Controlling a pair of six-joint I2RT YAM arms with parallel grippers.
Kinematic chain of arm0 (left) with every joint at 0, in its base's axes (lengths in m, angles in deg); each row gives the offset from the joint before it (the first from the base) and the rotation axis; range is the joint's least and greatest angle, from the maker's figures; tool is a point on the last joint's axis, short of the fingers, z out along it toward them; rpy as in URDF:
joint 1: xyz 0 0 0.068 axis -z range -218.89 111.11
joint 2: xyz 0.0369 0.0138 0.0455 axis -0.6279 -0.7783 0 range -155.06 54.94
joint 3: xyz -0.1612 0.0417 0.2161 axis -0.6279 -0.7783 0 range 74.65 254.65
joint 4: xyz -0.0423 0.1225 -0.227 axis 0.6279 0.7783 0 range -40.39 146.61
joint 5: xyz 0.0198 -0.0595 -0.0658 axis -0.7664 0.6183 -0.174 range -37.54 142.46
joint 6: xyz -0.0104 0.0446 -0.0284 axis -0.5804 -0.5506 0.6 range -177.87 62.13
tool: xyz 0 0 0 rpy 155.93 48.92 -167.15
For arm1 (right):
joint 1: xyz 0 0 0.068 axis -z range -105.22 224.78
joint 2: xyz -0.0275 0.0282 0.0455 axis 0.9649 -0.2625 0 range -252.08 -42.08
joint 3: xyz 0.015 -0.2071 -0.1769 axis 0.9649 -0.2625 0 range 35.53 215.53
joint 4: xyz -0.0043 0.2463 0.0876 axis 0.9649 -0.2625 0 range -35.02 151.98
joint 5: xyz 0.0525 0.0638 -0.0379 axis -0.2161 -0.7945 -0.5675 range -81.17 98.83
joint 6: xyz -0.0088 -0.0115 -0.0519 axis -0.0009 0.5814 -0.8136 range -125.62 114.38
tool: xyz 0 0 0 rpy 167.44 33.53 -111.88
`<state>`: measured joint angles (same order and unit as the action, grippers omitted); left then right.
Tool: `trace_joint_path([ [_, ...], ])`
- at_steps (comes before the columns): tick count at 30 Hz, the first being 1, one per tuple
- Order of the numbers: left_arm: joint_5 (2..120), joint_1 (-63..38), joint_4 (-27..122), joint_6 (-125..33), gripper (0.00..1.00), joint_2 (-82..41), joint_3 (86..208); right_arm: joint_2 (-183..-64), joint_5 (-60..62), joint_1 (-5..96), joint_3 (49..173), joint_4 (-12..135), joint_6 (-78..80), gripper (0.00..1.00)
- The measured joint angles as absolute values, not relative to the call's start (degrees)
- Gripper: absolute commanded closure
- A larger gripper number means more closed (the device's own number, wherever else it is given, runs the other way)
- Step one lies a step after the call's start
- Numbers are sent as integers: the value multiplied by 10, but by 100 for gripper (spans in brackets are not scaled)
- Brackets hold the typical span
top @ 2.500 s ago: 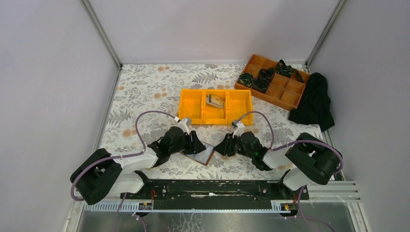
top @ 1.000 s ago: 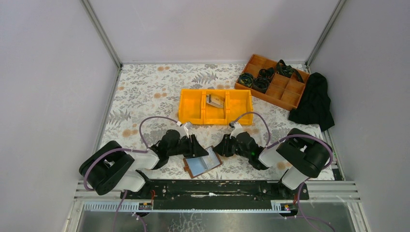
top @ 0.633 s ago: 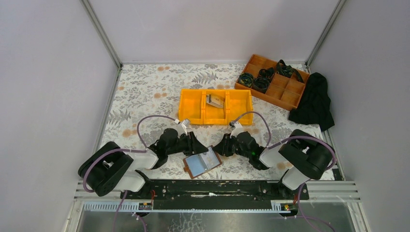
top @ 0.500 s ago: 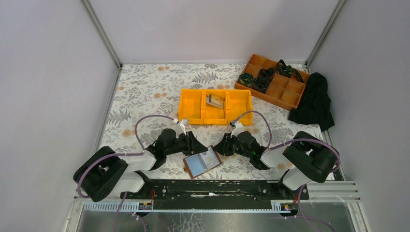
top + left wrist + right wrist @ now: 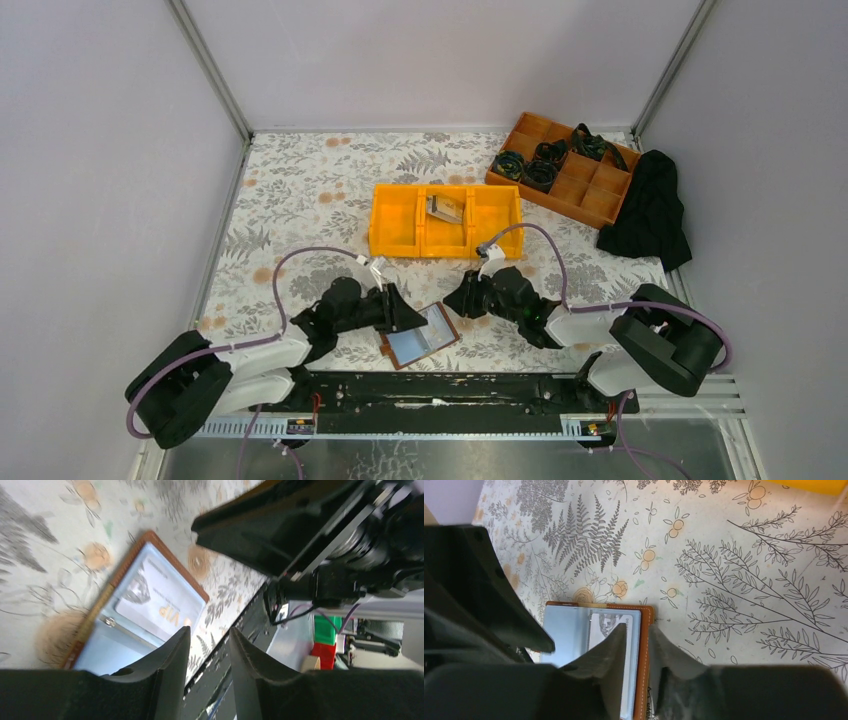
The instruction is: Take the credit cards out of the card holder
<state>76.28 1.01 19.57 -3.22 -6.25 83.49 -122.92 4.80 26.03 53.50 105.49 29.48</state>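
Observation:
The brown card holder (image 5: 420,337) lies open on the floral table, its clear sleeves facing up. One pale credit card (image 5: 161,608) marked VIP sits in a sleeve; the same card (image 5: 610,622) shows in the right wrist view. My left gripper (image 5: 405,315) hovers open at the holder's left side, and between the jaws of that left gripper (image 5: 210,631) is only table and rail. My right gripper (image 5: 452,304) is at the holder's right corner. That right gripper (image 5: 638,629) stands open, its jaws either side of the holder's stitched brown edge (image 5: 644,680). More pale cards (image 5: 443,208) lie in the bin's middle compartment.
A yellow three-part bin (image 5: 396,244) stands just behind the grippers. A wooden divided tray (image 5: 600,197) with black coiled items sits at the back right, beside a black cloth (image 5: 650,210). The black base rail (image 5: 440,388) runs along the near edge.
The holder, earlier between the grippers, now lies nearer the front edge. The left gripper has edged toward the front. The right jaws have narrowed.

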Motion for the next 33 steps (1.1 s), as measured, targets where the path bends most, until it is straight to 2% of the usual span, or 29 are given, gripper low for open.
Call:
trace_joint_path([
  [4,757,73,185,-20,58,-93,827,-1229,47,260,535,1046,292,83],
  [10,732,177,178,-3,49,-108,812,-1226,50,260,540,1031,291,84],
  [14,702,216,240,-25,48,-88,832,-1213,54,260,540,1019,291,84],
  [23,618,224,384,-67,45,-70,867,-1184,69,260,540,995,287,84],
  [33,557,218,459,-89,45,-49,893,-1182,69,260,540,983,285,84],
])
